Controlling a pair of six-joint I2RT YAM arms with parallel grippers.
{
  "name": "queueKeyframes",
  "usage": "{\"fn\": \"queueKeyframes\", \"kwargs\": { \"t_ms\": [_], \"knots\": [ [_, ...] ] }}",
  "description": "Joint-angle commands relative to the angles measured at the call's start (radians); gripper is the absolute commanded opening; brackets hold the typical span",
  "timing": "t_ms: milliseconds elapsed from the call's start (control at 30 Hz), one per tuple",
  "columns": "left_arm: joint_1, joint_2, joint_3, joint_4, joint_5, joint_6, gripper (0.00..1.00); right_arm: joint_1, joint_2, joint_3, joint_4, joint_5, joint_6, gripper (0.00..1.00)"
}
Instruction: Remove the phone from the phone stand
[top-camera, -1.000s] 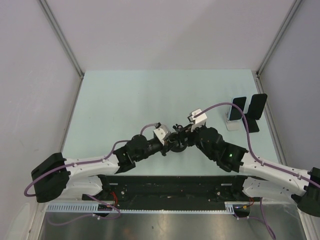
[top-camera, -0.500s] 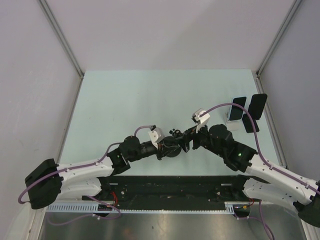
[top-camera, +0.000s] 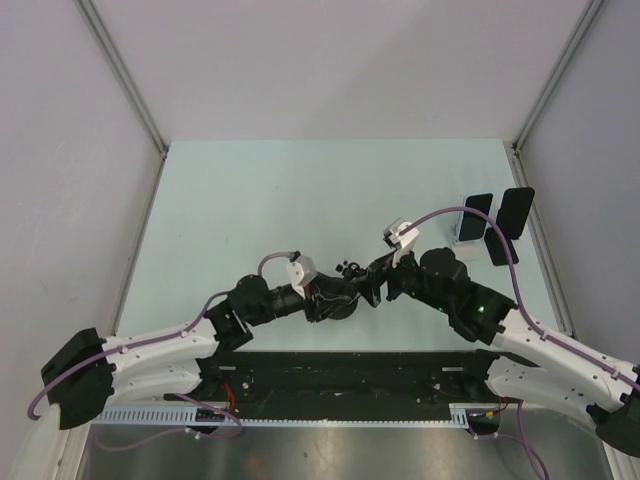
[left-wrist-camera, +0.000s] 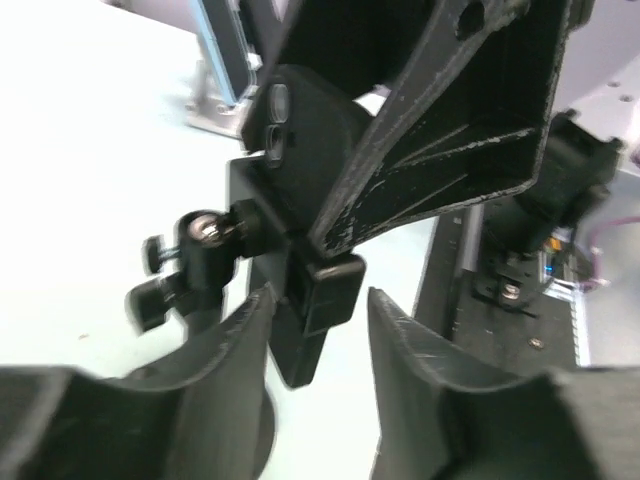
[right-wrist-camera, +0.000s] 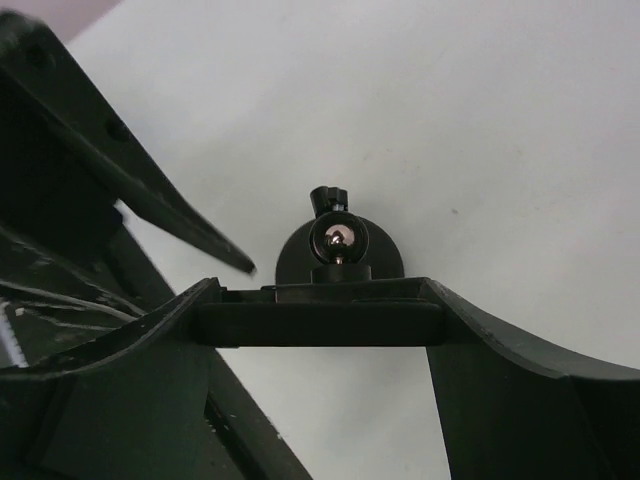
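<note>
The phone (left-wrist-camera: 305, 150) is black and smooth, with rounded corners. Two small round camera eyes sit one above the other near its edge. It is in the phone stand (left-wrist-camera: 300, 315), near the middle of the bench (top-camera: 250, 190), close to the front, where the two arms meet.

The phone stand is black too. It has a shiny little ball joint and a small knob sticking out to the side. In the right wrist view you can see its round foot flat on the bench, just under the phone.

The right tool (right-wrist-camera: 320, 305) is pinching the phone. One finger is pressed on each side, and the phone's thin dark edge runs straight across between them.

The left tool (left-wrist-camera: 318, 300) is up in the air by the stand. Its fingers (left-wrist-camera: 235, 340) are spread a little, one on each side of the stand's lower black bracket. A bit of pale bench shows between the bracket and one finger, so the left tool is not squeezing it.

Far off at the right edge of the bench stand some other dark flat slabs (top-camera: 515, 212), beside a pale holder (top-camera: 465, 247). They are well apart from both tools.
</note>
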Motion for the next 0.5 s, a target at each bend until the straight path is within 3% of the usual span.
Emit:
{"fn": "queueKeyframes", "kwargs": {
  "t_ms": [0,67,167,300,467],
  "knots": [
    [-0.029,-0.044,0.013,-0.01,-0.202,0.061,0.56,0.022,-0.02,0.025,0.061,0.213,-0.047,0.0],
    [-0.092,-0.046,0.024,-0.015,-0.258,0.098,0.74,0.055,0.011,0.04,0.065,0.317,-0.04,0.0],
    [-0.132,-0.04,0.034,-0.016,-0.403,0.106,0.86,0.115,0.043,0.061,0.064,0.442,-0.033,0.0],
    [-0.158,-0.012,0.06,-0.023,-0.507,0.13,0.89,0.167,0.095,0.086,0.064,0.551,0.002,0.0],
    [-0.166,0.052,0.093,-0.027,-0.61,0.155,0.84,0.203,0.12,0.104,0.065,0.624,0.019,0.0]
  ]
}}
